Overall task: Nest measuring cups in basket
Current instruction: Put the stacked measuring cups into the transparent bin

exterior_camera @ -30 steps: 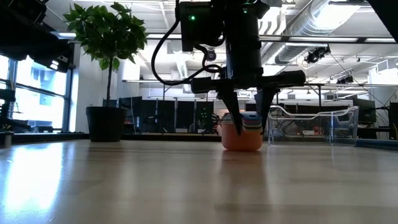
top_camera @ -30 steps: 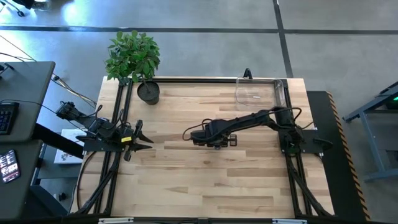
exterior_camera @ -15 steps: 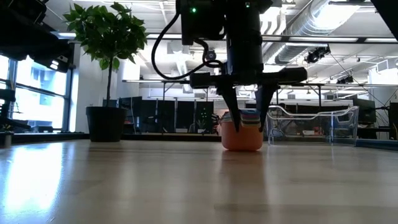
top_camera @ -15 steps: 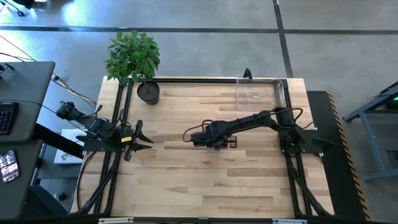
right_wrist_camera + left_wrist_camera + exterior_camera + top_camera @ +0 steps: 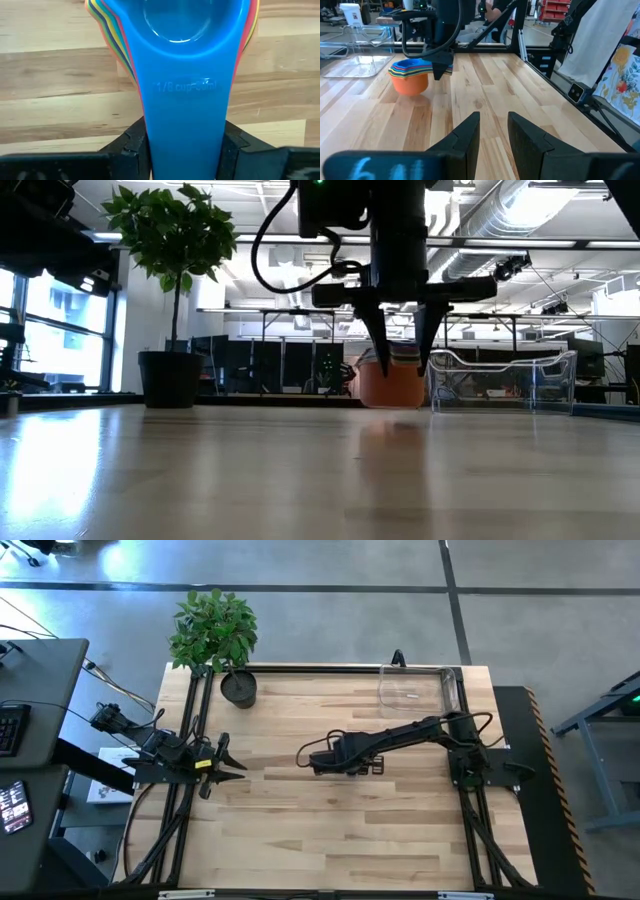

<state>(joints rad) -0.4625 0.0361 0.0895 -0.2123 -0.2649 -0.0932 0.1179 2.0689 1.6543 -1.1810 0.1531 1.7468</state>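
The measuring cups are nested in one stack (image 5: 392, 383), with an orange cup lowest and a blue cup (image 5: 185, 45) on top. The stack also shows in the left wrist view (image 5: 410, 79). My right gripper (image 5: 402, 365) is near the table's middle (image 5: 345, 758), shut on the stack's handles. The clear basket (image 5: 420, 688) stands at the far right of the table and shows in the low view (image 5: 505, 380). My left gripper (image 5: 228, 762) waits open at the table's left edge, touching nothing. My right gripper pinches the stacked flat handles (image 5: 157, 145) between its two fingers (image 5: 131, 146), one on each long edge, the blue handle on top. The fingers come from above, pointing down. The stack hangs level and upright, lifted just clear of the table.
A black pot (image 5: 238, 688) with a green plant stands at the far left corner. Bare wood lies between the stack and the basket. Black frame rails (image 5: 190, 720) run along the table's sides.
My right gripper has gone up and a little toward the table's right edge, still shut on the handles. The stack of cups, which stood on the table, is now lifted clear of it and stays upright.
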